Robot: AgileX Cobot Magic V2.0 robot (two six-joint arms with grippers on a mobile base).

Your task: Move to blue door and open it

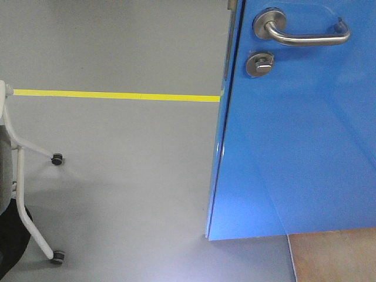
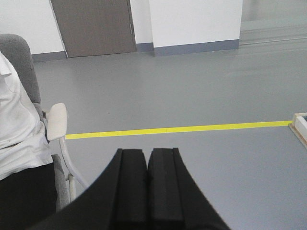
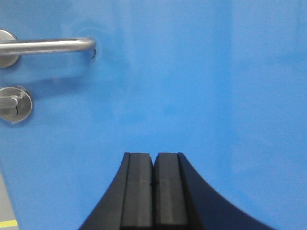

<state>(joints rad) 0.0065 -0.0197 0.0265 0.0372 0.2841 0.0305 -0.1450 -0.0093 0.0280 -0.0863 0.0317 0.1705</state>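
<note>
The blue door (image 1: 299, 147) fills the right half of the front view, standing ajar with its dark edge at the left. Its steel lever handle (image 1: 305, 36) and round thumb-turn lock (image 1: 259, 63) sit near the top. The door (image 3: 192, 86) fills the right wrist view, with the lever handle (image 3: 48, 46) and the lock (image 3: 14, 104) at the upper left. My right gripper (image 3: 153, 155) is shut and empty, facing the panel, right of and below the handle. My left gripper (image 2: 147, 151) is shut and empty, pointing over open grey floor.
A yellow floor line (image 1: 117, 95) runs across the grey floor. A white-framed wheeled chair (image 1: 26, 200) stands at the left, and in the left wrist view (image 2: 57, 124) a person in a white shirt (image 2: 17, 124) sits on it. A brown door (image 2: 93, 26) is in the far wall.
</note>
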